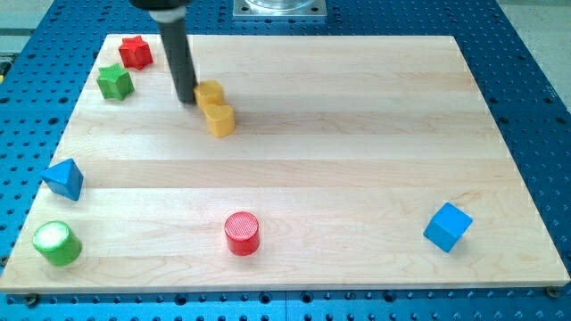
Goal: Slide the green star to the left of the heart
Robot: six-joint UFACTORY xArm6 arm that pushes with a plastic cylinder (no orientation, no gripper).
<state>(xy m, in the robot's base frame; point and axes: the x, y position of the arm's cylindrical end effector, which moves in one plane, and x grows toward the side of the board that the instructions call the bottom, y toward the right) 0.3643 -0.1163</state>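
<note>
Near the view's top left, my tip (186, 99) grasps nothing and touches the yellow block (215, 107) on its left side. Left of it, apart, sits the green star (115, 82), with the red star-like block (136, 52) just above it on the wooden board (357, 160).

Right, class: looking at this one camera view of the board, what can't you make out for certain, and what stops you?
- My tip: whether it touches the yellow block just to its right; one view cannot settle that.
- The rod's upper part and the arm: cut off by the view's top edge.
- The yellow block's shape: a heart is not clear at this angle.
- The green star and red star: their far sides are hidden.
</note>
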